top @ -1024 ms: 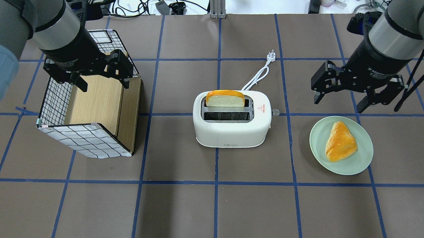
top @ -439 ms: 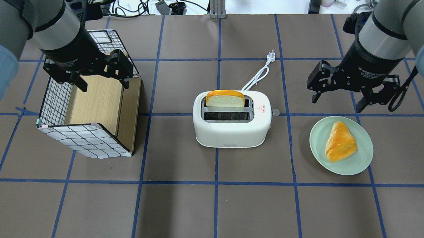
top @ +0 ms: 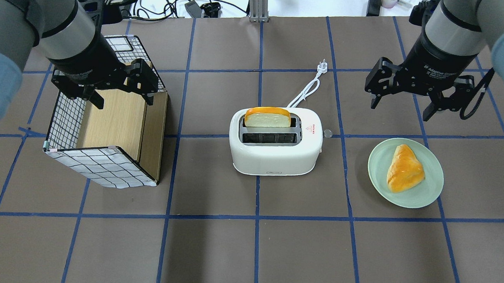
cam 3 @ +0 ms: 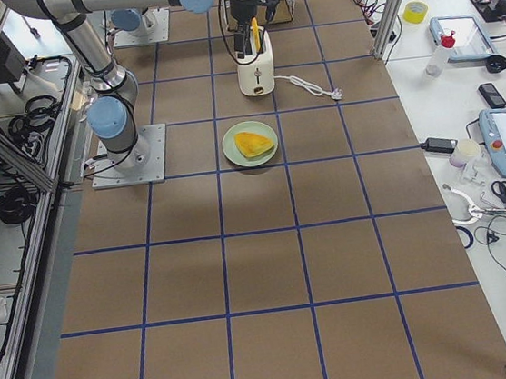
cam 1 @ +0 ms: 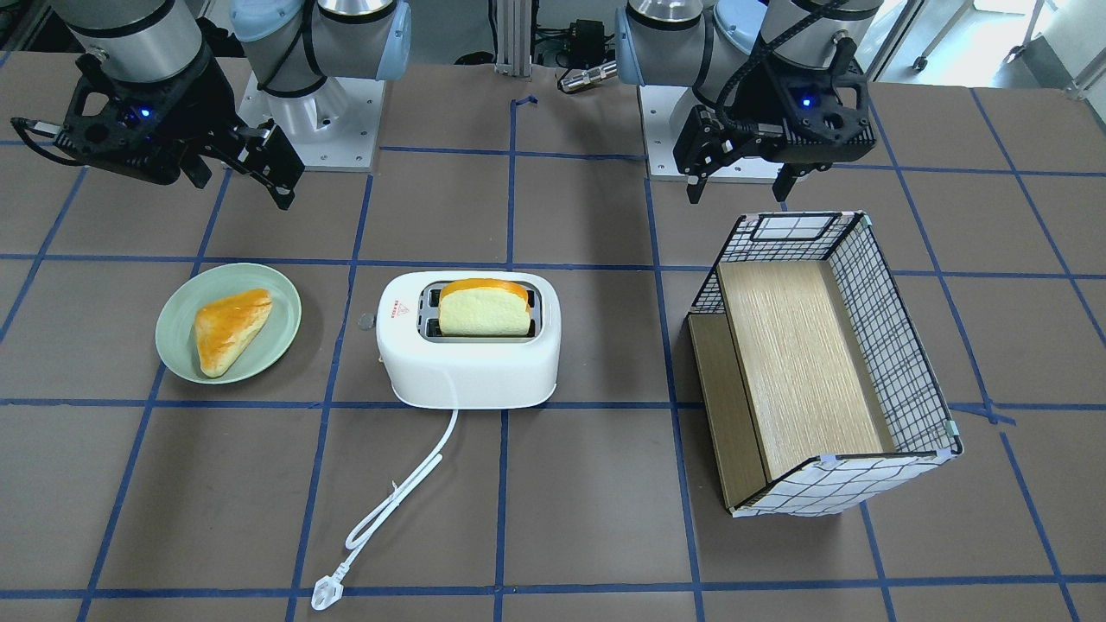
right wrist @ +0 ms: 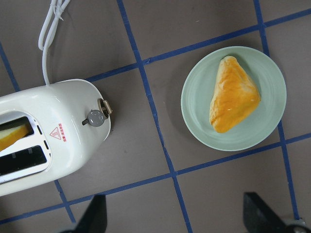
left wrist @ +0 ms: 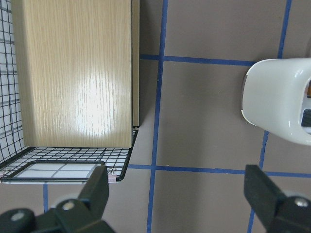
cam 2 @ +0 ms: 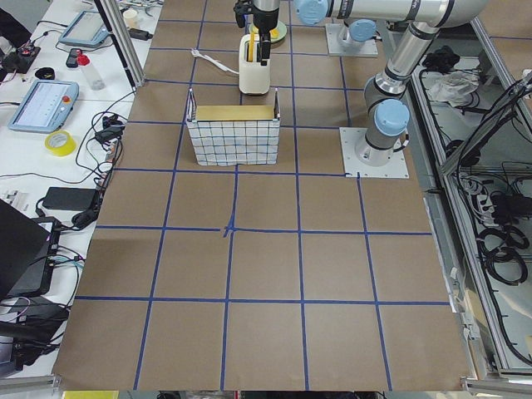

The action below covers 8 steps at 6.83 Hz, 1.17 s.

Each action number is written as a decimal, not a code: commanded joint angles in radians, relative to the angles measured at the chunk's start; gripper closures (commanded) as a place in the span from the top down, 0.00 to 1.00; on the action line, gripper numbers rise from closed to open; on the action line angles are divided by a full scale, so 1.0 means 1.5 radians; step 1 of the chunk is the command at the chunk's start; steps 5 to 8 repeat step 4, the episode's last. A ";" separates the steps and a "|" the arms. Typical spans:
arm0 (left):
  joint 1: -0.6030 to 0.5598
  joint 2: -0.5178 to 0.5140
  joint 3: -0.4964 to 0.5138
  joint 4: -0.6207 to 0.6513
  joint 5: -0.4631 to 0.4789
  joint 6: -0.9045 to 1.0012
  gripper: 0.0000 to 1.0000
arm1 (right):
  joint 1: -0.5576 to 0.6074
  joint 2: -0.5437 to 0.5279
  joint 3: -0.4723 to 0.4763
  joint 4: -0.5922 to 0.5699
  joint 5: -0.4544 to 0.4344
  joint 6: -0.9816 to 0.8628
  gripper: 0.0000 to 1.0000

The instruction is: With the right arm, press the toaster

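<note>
The white toaster [top: 275, 153] stands at mid-table with a bread slice [top: 268, 116] in its far slot. Its grey lever knob [top: 327, 133] juts from the end facing the right arm. The knob also shows in the right wrist view [right wrist: 95, 118]. My right gripper [top: 400, 110] is open and empty, hovering above the table to the right of and beyond the toaster, apart from it. In the front view the right gripper [cam 1: 238, 186] is at the upper left. My left gripper [top: 124, 102] is open and empty above the basket [top: 102, 167].
A green plate [top: 376, 172] with an orange pastry [top: 404, 169] lies right of the toaster, below the right gripper. The toaster's white cord [top: 307, 88] runs toward the table's far side. The checked basket with a wooden board stands at the left.
My right gripper has shifted toward the far side of the table and slightly left, staying open. The left arm, toaster and plate have not moved.
</note>
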 commanded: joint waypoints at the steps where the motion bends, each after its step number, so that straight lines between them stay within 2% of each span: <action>1: 0.000 0.000 0.000 0.000 0.000 0.000 1.00 | 0.029 0.003 -0.002 0.001 -0.002 0.032 1.00; 8: 0.000 0.000 0.000 0.000 -0.001 0.000 1.00 | 0.028 0.005 -0.003 0.001 -0.004 0.027 1.00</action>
